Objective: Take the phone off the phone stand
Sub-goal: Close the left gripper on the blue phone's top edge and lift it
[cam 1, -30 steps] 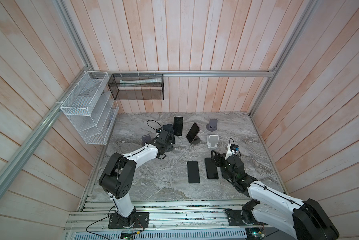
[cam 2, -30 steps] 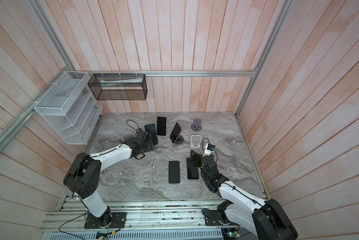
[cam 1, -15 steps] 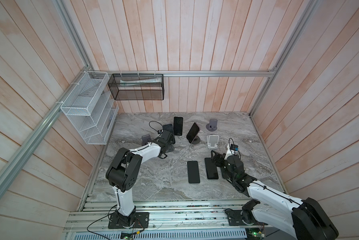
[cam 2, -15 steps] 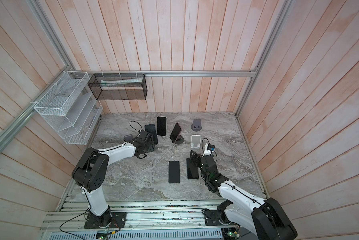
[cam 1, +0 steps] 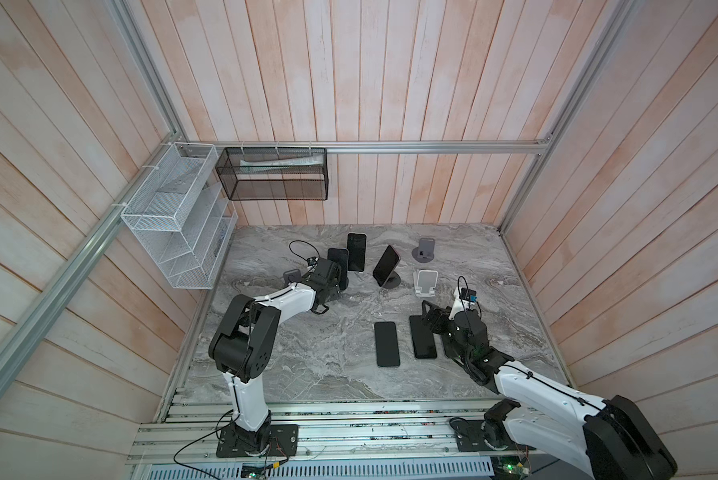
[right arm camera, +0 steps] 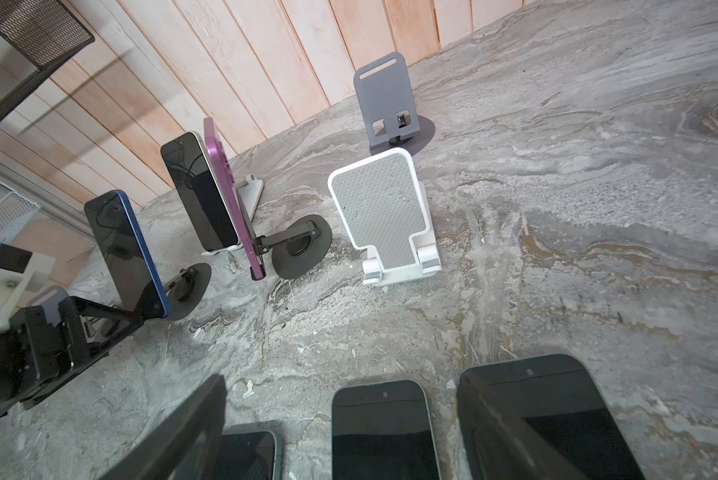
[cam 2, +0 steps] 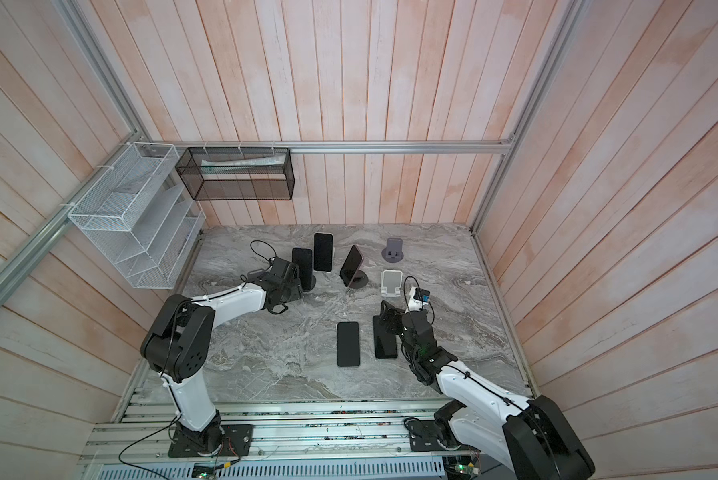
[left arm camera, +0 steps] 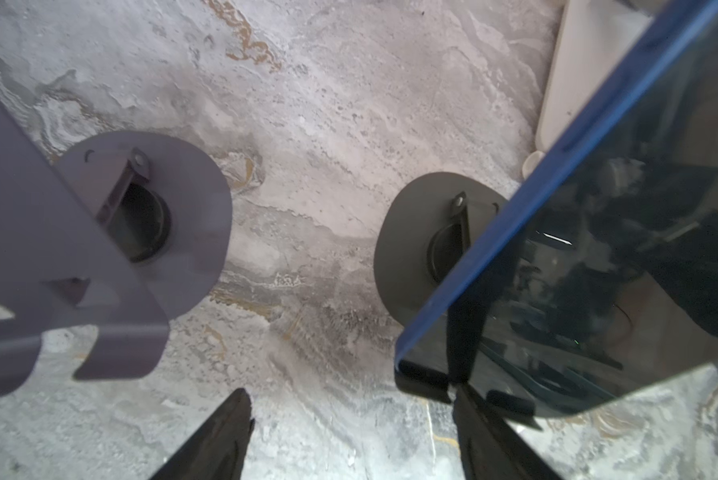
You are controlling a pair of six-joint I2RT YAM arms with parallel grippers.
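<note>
- The left gripper (left arm camera: 349, 388) stands partly open. Its two black fingers are apart, with bare marble tabletop (left arm camera: 328, 124) showing between them, and nothing is clamped.
- In the left wrist view one fingertip (left arm camera: 459, 395) meets its own reflection on the dark screen of the blue phone (left arm camera: 598, 249), at the phone's lower corner. It appears to touch the glass.
- The other finger (left arm camera: 228, 428) stands well clear of the phone, on the side of its blue edge.
- The blue phone leans upright on the dark round stand (left arm camera: 411, 249), whose base lies flat on the marble.
- In both top views the phone sits left of centre in the far half of the table (cam 1: 338, 262) (cam 2: 302, 266), with the left gripper (cam 1: 332, 282) (cam 2: 295, 282) just beside it on the near left.
- An empty grey stand (left arm camera: 174, 216) stands close by the left gripper and touches neither finger.
- The right gripper (right arm camera: 342, 382) is spread wide and holds nothing.
- In both top views the right gripper (cam 1: 432, 320) (cam 2: 388, 316) sits low, right of centre, beside two flat phones (cam 1: 386, 344) (cam 1: 422, 336) lying screen up.
- In the right wrist view one of its fingers (right arm camera: 490, 415) crosses in front of a flat phone (right arm camera: 557, 419). I cannot tell whether they touch.
</note>
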